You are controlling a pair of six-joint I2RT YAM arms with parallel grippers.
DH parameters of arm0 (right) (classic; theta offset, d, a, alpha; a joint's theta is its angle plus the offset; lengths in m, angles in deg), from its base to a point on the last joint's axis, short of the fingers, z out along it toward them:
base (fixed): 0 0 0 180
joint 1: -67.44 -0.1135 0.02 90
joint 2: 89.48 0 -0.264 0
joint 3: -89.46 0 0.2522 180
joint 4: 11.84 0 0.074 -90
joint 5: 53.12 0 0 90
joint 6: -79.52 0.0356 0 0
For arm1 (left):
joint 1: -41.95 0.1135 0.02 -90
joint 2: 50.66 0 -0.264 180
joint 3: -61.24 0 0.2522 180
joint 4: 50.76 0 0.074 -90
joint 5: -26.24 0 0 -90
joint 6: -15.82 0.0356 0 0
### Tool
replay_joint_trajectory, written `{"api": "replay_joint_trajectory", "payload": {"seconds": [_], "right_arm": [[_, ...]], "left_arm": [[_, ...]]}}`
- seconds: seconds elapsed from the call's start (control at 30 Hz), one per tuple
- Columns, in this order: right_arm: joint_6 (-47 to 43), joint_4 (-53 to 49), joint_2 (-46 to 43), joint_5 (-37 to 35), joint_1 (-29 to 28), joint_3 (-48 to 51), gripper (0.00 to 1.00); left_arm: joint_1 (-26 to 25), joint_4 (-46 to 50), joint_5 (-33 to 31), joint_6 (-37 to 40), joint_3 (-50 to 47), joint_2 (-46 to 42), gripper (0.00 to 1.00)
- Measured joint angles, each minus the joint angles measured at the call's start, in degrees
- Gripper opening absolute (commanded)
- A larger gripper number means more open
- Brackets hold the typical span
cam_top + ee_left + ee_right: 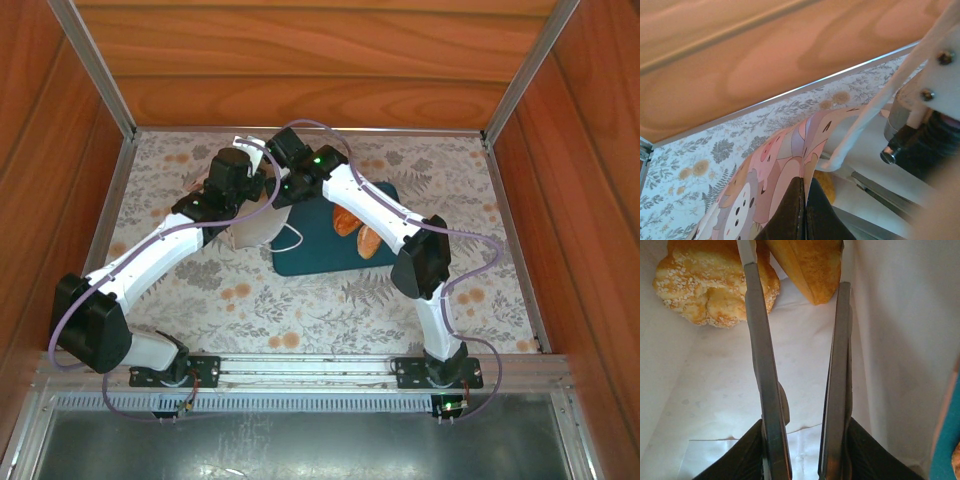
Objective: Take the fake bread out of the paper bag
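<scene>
The paper bag [256, 228] stands left of the teal tray, with a pink cartoon print on its wall [775, 165]. My left gripper [804, 182] is shut on the bag's rim, holding the mouth up. My right gripper [795, 252] reaches deep inside the white bag [805, 365]. Its long metal fingers [757, 365] are closed on a smooth golden piece of fake bread [807, 265]. A seeded, lumpy fake bread [715, 285] lies on the bag's floor to the left of the fingers. From the left wrist, a bit of orange bread [824, 182] shows inside the bag.
A dark teal tray [315, 255] lies mid-table with two orange pastries [358, 230] on it, under the right forearm. The bag's white loop handle [865, 120] hangs across its mouth. Wooden walls enclose the flowered tabletop [300, 310] on three sides.
</scene>
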State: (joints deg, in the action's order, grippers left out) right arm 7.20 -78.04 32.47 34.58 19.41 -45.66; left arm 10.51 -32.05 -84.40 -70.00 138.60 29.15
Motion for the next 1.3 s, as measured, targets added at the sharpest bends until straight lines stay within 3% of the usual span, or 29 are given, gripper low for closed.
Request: {"api": "replay_joint_trajectory", "payload": {"seconds": [0.1,0.23,0.77,1.3], "right_arm": [[0.0,-0.1,0.0,-0.1,0.0,0.0,0.08],[0.1,-0.4,0.0,-0.3,0.0,0.0,0.0],[-1.3,-0.2,-3.2,-0.4,-0.1,3.9,0.0],[-4.3,-4.2,-6.2,-7.4,-4.0,3.9,0.0]], "left_arm": [[0.1,0.0,0.0,0.0,0.0,0.0,0.0],[0.2,0.0,0.0,-0.1,0.0,0.0,0.0],[1.2,-0.2,-0.1,-1.5,0.0,0.0,0.0],[1.8,-0.3,-0.1,-2.4,0.0,-0.1,0.0]]}}
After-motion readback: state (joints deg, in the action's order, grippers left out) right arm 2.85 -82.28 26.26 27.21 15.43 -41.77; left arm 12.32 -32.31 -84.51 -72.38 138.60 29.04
